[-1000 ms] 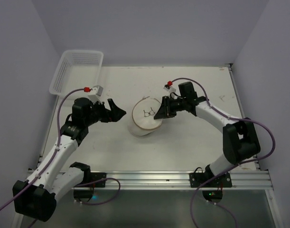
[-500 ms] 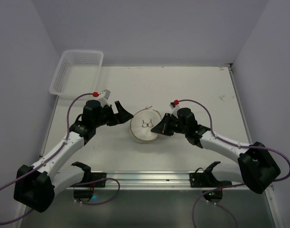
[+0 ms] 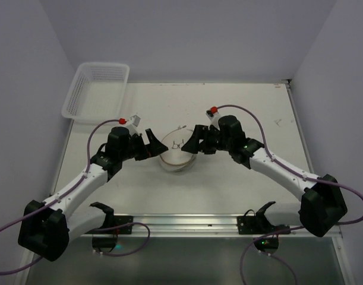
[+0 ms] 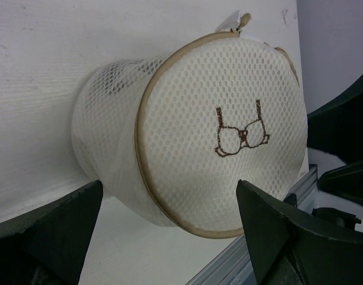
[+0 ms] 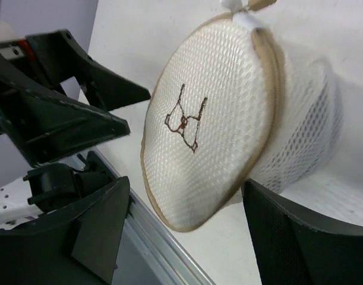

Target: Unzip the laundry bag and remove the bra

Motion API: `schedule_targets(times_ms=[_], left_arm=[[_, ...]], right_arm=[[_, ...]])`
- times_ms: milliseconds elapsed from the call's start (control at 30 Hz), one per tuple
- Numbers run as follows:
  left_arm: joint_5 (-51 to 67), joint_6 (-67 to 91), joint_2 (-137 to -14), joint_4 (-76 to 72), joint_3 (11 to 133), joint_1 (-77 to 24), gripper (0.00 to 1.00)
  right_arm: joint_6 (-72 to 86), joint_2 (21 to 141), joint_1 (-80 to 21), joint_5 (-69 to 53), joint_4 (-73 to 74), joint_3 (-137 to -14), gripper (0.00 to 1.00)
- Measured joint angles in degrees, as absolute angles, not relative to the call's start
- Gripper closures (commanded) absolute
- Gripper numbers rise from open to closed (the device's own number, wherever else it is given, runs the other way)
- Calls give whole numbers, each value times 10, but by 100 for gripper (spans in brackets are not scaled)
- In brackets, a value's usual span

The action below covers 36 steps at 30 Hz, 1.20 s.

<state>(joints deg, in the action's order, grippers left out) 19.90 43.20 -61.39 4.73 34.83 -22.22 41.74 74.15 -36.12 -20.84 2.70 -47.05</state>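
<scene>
- The laundry bag [image 3: 176,153] stands near the middle of the counter [image 3: 246,107], between the two arms. Its flat face, with the bra icon [image 4: 242,135], points up. This leaves the tan piping [image 4: 147,113] round that face, and the seam beside it, open to reach from either side.
- The zip pull [image 4: 243,19] pokes out at the far edge of the rim. The seam looks closed all round, and the bra cannot be made out through the mesh.
- The left pincer [image 3: 150,146] is spread wide just beside the bag's left wall. In its wrist view the drum fills the gap between the fingers, probably so it can clamp and steady the body.
- The right pincer [image 3: 192,141] is also spread wide, at the bag's right rim. It is the nearer of the two to the pull, so it likely takes the zip.
- I cannot tell whether either one touches the mesh.
- The lattice basket [image 3: 97,90] sits well apart at the far left corner.
</scene>
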Motion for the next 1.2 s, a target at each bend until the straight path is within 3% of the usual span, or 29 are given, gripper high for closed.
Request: schedule_targets(times_ms=[200, 367, 533, 567, 600, 667, 700, 767, 867, 1200], left_arm=[[199, 442, -608, 49, 338, -225, 5], [199, 444, -621, 47, 338, -235, 11], [196, 437, -663, 40, 338, -238, 32], [193, 433, -672, 39, 339, -238, 39], [191, 427, -683, 39, 340, -238, 43], [186, 413, -707, 40, 349, -238, 56], [184, 408, -719, 40, 356, -238, 60], [179, 387, -750, 41, 382, -238, 72], [175, 351, -801, 45, 437, -238, 76], [222, 236, -943, 39, 609, -243, 74]], right_arm=[[293, 750, -291, -210, 161, -621, 22], [229, 836, -262, -236, 205, -731, 26], [218, 921, -266, -276, 205, -724, 38], [218, 926, -268, -282, 203, -708, 42], [218, 926, -270, -285, 205, -693, 56], [219, 924, -279, -294, 202, -661, 72], [221, 923, -284, -296, 199, -651, 87], [232, 913, -295, -296, 184, -620, 96], [266, 875, -308, -295, 151, -566, 100], [460, 763, -353, -201, -48, -418, 97]])
